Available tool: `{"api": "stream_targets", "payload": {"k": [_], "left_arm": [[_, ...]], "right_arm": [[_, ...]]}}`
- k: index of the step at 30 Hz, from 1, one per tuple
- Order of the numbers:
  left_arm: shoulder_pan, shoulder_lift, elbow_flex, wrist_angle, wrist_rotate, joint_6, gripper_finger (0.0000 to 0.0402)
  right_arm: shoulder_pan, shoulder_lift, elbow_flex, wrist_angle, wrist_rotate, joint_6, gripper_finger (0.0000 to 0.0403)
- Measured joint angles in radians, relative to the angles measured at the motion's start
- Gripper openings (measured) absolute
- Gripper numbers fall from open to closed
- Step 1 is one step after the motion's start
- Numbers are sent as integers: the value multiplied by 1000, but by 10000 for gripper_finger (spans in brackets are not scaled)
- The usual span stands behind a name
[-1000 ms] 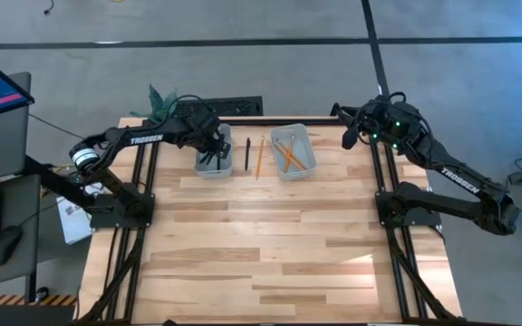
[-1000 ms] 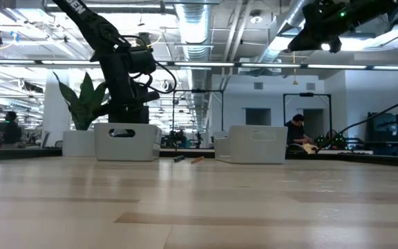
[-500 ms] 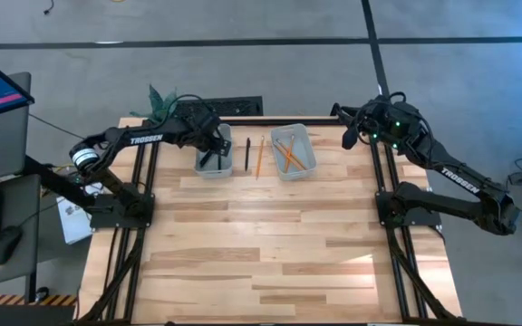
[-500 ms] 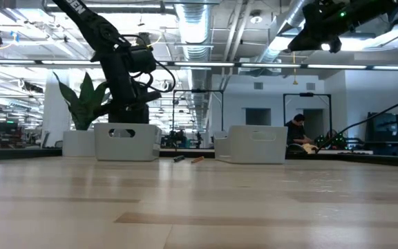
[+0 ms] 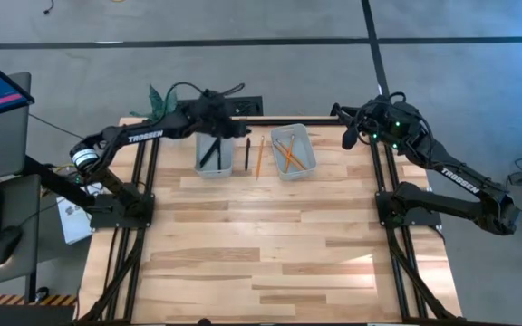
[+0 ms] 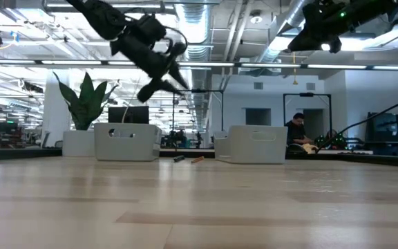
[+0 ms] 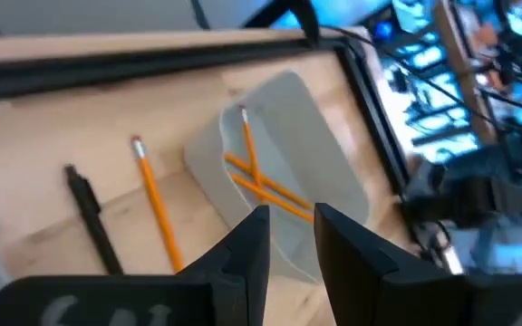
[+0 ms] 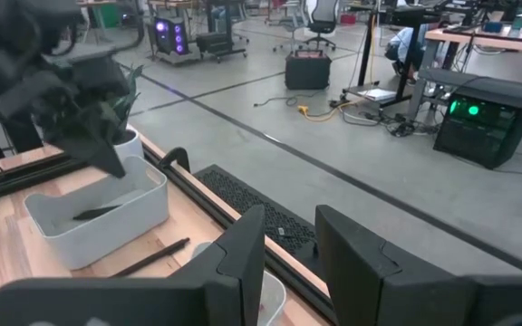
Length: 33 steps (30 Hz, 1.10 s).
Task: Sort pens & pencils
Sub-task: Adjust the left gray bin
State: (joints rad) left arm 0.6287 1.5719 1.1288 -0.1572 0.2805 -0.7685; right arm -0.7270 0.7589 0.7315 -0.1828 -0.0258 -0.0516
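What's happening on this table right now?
Pens and pencils are being sorted into two bins. The left gripper is raised above the left bin, which holds pens, with nothing between its fingers. The right bin holds pencils. One pen and one pencil lie between the bins. The right gripper waits at the far right corner.

The table (image 5: 270, 244) is pale wood planks with a smooth, faintly glossy finish. Both bins (image 5: 294, 152) look like matt light-grey plastic. The pencils (image 7: 157, 206) are painted orange wood; the pens (image 7: 93, 217) look matt black. The arms' frame rails (image 5: 392, 235) are dark matt metal.
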Motion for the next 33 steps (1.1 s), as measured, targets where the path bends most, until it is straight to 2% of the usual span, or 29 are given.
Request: {"api": "stream_targets", "payload": {"k": [6,9,22,33], "left_arm": [[-56,0,72,-143,-189,1,80],[-78,1,83,-151,-245,0,80],[-120,1,94,-65,-266,22,83],[-128,1,94,-72,-263,4,157]], "right_arm": [[0,0,0,0,0,0,122],[0,0,0,0,0,0,122],[0,0,0,-5,0,0,122],[0,0,0,-5,0,0,122]]}}
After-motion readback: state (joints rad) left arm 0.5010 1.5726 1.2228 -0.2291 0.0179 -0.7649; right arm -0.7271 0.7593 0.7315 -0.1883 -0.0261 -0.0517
